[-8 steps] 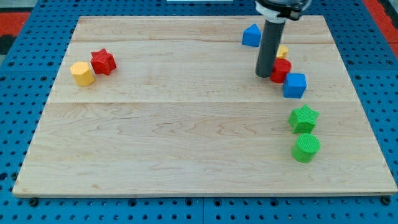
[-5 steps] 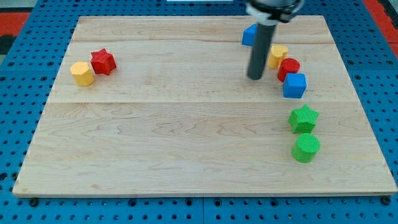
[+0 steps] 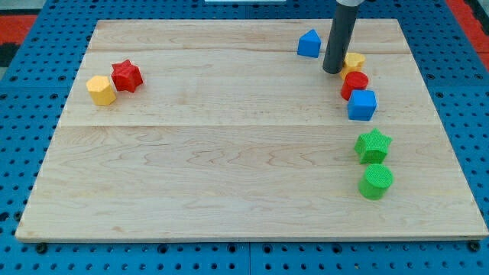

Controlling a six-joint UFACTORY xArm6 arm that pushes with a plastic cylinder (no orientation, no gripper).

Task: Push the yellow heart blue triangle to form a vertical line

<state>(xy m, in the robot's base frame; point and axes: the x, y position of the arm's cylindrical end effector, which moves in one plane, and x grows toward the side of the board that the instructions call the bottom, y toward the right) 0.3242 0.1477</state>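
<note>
The blue triangle (image 3: 309, 43) sits near the board's top edge, right of centre. The yellow heart (image 3: 354, 62) lies lower and to its right, touching the red cylinder (image 3: 354, 82) below it. My tip (image 3: 332, 71) stands between the two, just left of the yellow heart and below-right of the blue triangle. It appears to touch or nearly touch the heart's left side.
A blue cube (image 3: 362, 105) sits below the red cylinder. A green star (image 3: 373, 145) and a green cylinder (image 3: 376, 182) lie lower on the right. A red star (image 3: 127, 76) and a yellow hexagon (image 3: 101, 90) sit at the far left of the wooden board (image 3: 229, 153).
My tip moved left away from the red cylinder, then up and right to the heart's left side. The yellow heart and red cylinder have shifted slightly right; the other blocks have not visibly moved.
</note>
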